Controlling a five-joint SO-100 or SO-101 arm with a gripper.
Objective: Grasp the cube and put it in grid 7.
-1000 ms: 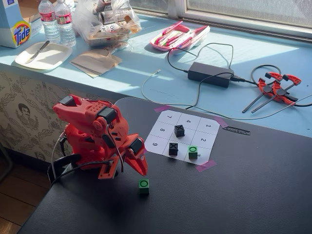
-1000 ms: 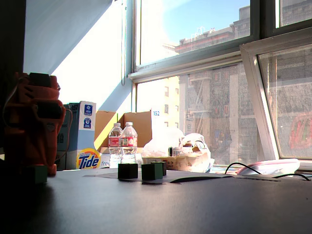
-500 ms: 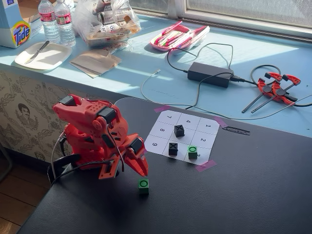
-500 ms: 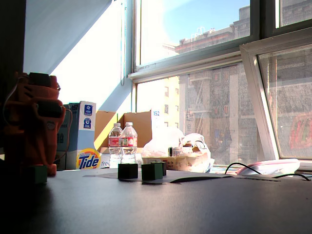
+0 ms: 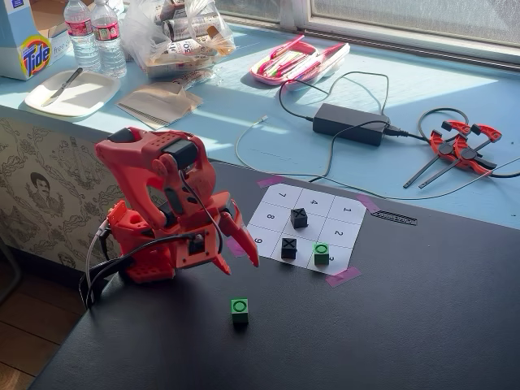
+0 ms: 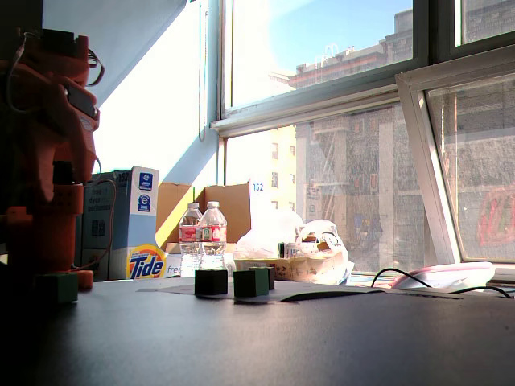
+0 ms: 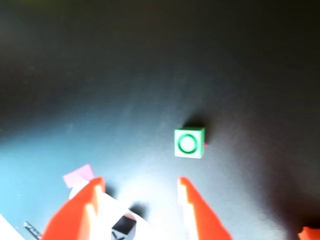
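A bright-green cube with a black ring [image 5: 239,309] sits on the black table, off the grid and in front of the arm. It also shows in the wrist view [image 7: 189,143], ahead of the fingertips, and at the far left of the low fixed view [image 6: 56,287]. A second green ring cube [image 5: 322,253] stands in cell 3 of the white grid. Grid 7 [image 5: 282,195] is the empty far-left corner cell. My red gripper [image 5: 238,264] hangs open and empty over the grid's near-left edge. In the wrist view the gripper [image 7: 140,187] has its fingers wide apart.
Black X cubes stand in cell 5 [image 5: 299,217] and cell 6 [image 5: 288,248]; one shows between my fingers [image 7: 124,226]. Pink tape [image 5: 342,277] holds the grid corners. A power brick [image 5: 350,123], cables, clamps [image 5: 463,146] and bottles [image 5: 96,36] lie on the blue ledge behind.
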